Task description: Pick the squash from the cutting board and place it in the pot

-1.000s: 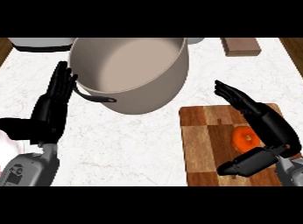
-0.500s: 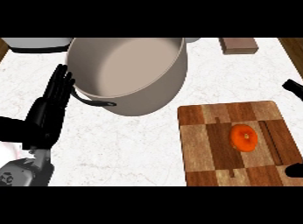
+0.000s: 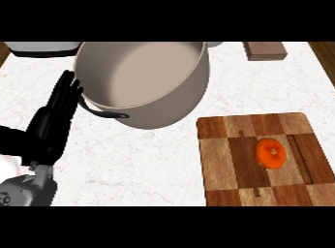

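Squash: orange, lying on the cutting board, in its right half and a bit above the middle, just left of a dark groove in the wood. Nothing is touching it.

Left hand: the one hand in view, at the left side of the counter. Fingers are straight and close together, pointing up the frame, holding nothing. The thumb sticks out to the left.

Squash vs fingers: well apart. The squash is far to the right of the fingers and lower in the frame, with the pot and bare counter between them.

Pot: big, beige, standing on the counter up and left of the board, just clear of the board's top-left corner in this view. Its black handle sits just right of the fingers; contact can't be judged.

Also there: a brown block at top right and a pale grey thing at top left.
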Robot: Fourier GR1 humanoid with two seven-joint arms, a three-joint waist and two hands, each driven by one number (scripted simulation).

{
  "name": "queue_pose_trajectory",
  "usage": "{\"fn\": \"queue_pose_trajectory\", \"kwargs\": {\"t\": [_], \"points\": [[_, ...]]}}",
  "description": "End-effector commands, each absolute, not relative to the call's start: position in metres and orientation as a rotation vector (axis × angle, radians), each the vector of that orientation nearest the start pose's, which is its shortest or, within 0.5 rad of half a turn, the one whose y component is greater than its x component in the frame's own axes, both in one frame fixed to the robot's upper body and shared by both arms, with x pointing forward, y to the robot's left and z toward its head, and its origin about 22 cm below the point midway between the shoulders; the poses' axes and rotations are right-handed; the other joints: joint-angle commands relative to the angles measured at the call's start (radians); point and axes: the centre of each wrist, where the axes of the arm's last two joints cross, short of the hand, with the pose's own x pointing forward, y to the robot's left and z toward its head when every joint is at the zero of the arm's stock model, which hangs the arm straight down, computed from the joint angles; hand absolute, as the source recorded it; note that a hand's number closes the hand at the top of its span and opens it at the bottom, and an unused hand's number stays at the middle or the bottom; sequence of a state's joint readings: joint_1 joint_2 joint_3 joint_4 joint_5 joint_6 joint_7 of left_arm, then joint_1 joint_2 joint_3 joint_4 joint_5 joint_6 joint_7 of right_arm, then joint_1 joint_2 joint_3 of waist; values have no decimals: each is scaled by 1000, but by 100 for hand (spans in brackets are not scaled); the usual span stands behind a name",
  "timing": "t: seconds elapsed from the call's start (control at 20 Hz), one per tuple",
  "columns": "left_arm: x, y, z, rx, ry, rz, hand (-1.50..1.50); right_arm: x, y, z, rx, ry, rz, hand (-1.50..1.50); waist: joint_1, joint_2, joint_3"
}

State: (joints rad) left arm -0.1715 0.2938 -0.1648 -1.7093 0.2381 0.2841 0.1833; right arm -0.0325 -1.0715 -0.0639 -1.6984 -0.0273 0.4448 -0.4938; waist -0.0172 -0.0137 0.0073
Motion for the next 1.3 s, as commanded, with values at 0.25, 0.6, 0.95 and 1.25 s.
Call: {"fn": "queue_pose_trajectory", "kwargs": {"t": [0.25, 0.6, 0.95, 1.25], "points": [[274, 240, 62, 14, -1464, -2, 0, 238, -373, 210, -315, -1449, 1446, -150, 6, 14, -8], [271, 228, 53, 9, -1463, -15, 0, 245, -346, 194, -348, -1334, 1449, -150, 19, 16, -8], [265, 227, 53, 26, -1476, -1, 0, 246, -354, 175, -424, -1206, 1523, -150, 15, 14, -7], [253, 235, 58, 2, -1472, -15, 0, 233, -339, 137, -420, -1246, 1459, -150, 13, 11, -7]]}}
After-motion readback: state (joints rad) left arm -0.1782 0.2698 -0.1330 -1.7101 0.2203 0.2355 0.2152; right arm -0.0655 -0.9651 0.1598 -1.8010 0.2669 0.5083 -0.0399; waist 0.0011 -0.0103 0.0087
